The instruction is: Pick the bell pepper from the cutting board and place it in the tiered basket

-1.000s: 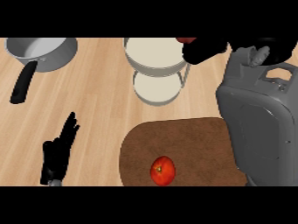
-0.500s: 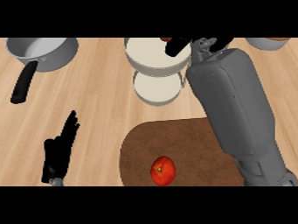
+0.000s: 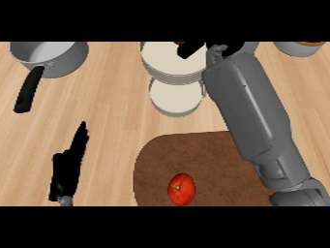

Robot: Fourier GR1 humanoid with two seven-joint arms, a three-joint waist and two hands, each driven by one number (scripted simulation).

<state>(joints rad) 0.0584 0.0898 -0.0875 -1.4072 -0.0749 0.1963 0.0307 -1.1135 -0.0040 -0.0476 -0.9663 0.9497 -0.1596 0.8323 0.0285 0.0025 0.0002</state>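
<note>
The tiered basket [image 3: 169, 71] stands at the back centre, its upper tier above a smaller-looking lower tier [image 3: 174, 99]. My right hand [image 3: 196, 48] reaches over the upper tier at the view's top edge, fingers curled. A small red patch of the bell pepper [image 3: 178, 43] shows beside those fingers; the rest is hidden by the hand. The brown cutting board [image 3: 196, 155] lies at the front centre under my right forearm. A round red fruit [image 3: 182, 189] sits on the board's near part. My left hand [image 3: 68, 164] rests open on the counter at the front left.
A grey pot [image 3: 51, 55] with a long black handle [image 3: 28, 90] stands at the back left. A grey bowl [image 3: 299, 47] shows at the back right corner. Bare wooden counter [image 3: 103, 116] lies between the pot, the basket and the board.
My right arm has swung leftward, carrying the hand from right of the basket to over its upper tier. The left hand and the red fruit have not moved.
</note>
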